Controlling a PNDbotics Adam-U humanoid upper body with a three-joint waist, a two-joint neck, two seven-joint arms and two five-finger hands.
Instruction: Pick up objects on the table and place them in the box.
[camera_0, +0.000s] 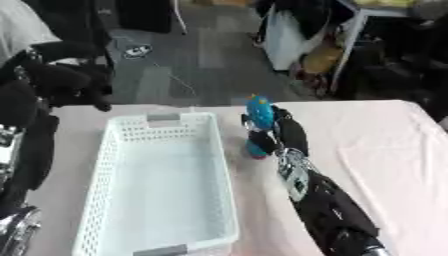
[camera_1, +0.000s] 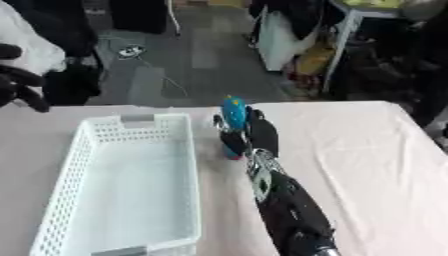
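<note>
Toy: we saw a small blue toy (camera_0: 257, 116) standing upright on the desk (camera_0: 376, 145), just right of the box's far end. Its upper part was bright blue and rounded, with a speck of yellow at the top; a darker blue part sat lower, and a bit of red or pink showed at its foot. We could not make out what figure it was.

Right robot hand: we saw the right robot hand (camera_0: 284, 131) black, its fingers curled round the toy from the right and behind. The black and silver forearm ran down from it to the lower edge of the view.

Box: we saw a long white box (camera_0: 112, 150) with perforated walls and a grey tab at each short end. It lay lengthwise on the desk, left of the toy, and nothing was in it.

Left robot hand: we saw the left robot hand (camera_1: 17, 82) black, raised at the far left edge above the desk's far corner, its fingers open and holding nothing.

Desk: we saw it covered in a pale pinkish cloth, with creases on the right.
</note>
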